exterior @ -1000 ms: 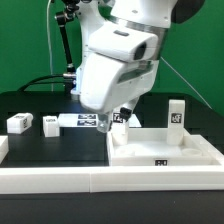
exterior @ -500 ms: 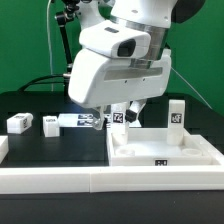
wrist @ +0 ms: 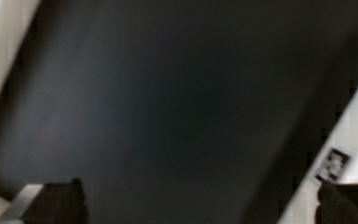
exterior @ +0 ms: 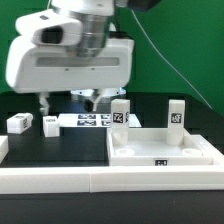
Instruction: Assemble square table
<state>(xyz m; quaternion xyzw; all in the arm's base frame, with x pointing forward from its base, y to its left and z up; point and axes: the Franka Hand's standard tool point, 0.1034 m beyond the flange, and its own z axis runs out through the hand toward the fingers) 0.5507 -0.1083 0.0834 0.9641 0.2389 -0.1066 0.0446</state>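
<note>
We find only black-and-white square tags on the upright legs (exterior: 120, 113). Our tool (exterior: 68, 105) gapes wide, gripping nothing.

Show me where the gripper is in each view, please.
Exterior view: the gripper hangs open under the white arm, toward the exterior view's left, above the black table.
Wrist view: the gripper shows as two fingertips at the picture's edge.
Shared landmark: the black table.
</note>
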